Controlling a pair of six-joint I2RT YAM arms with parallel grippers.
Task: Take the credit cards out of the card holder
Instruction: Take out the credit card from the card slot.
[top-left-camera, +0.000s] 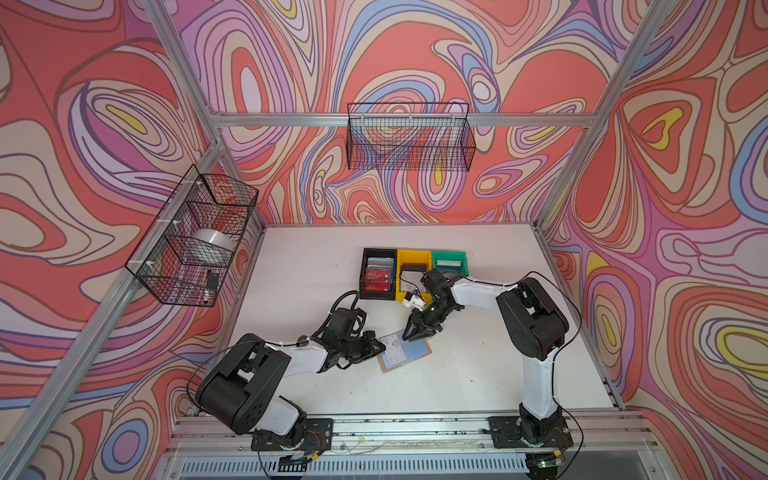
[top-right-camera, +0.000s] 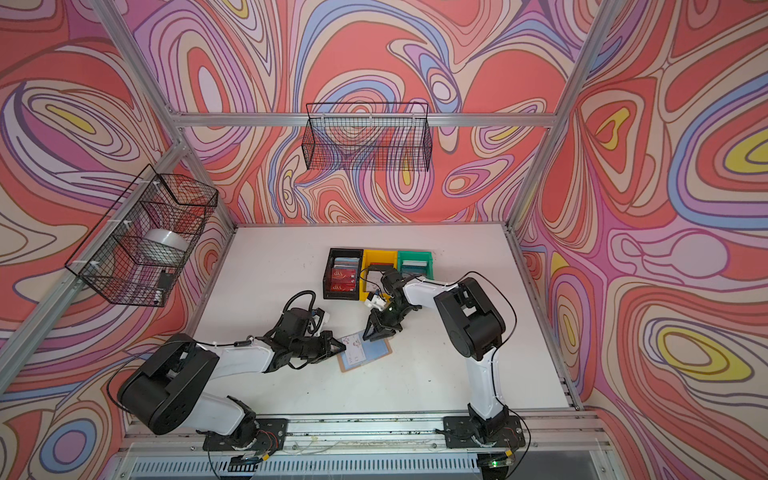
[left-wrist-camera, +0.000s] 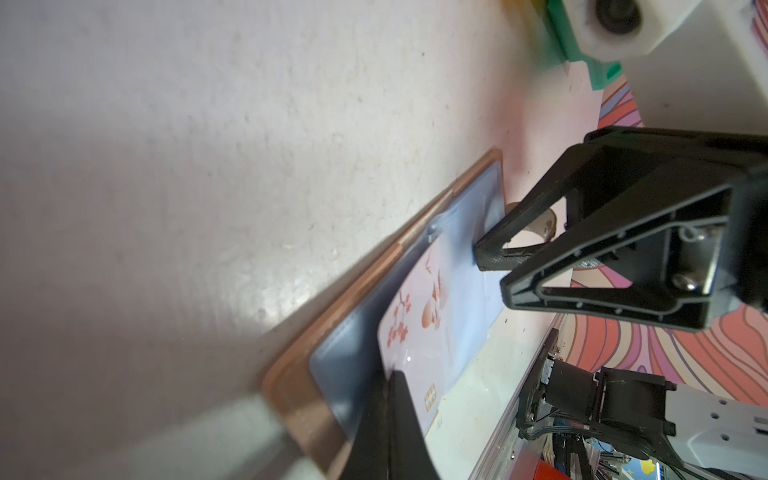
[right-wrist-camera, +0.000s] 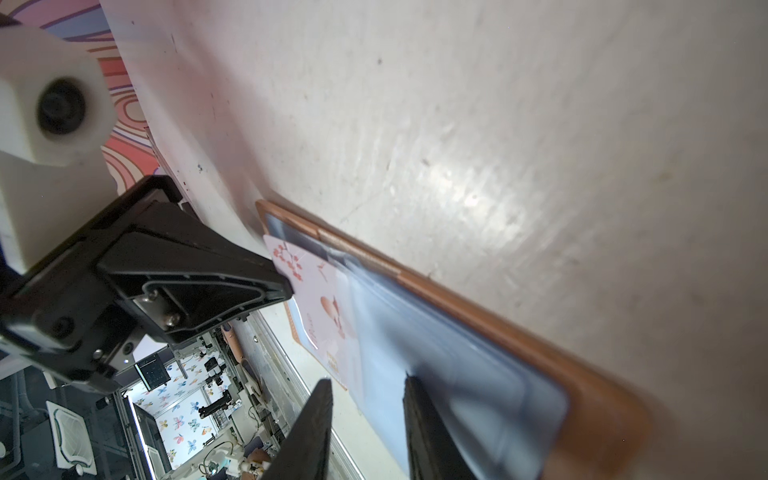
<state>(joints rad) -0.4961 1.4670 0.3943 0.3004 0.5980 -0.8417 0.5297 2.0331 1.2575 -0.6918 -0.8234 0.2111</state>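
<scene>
Tan and lying open, the card holder rests flat on the white table between your 2 arms. It is on the near side of the black bin, yellow bin and green bin. Your left gripper is pinched tight on the edge of 1 credit card, white with red blossoms, which sticks partway out of a bluish sleeve. Your right gripper has its jaws narrowly apart and grips nothing. In the right wrist view 1 fingertip sits on that sleeve, and the other stands clear beside it. Red cards lie in the black bin.
</scene>
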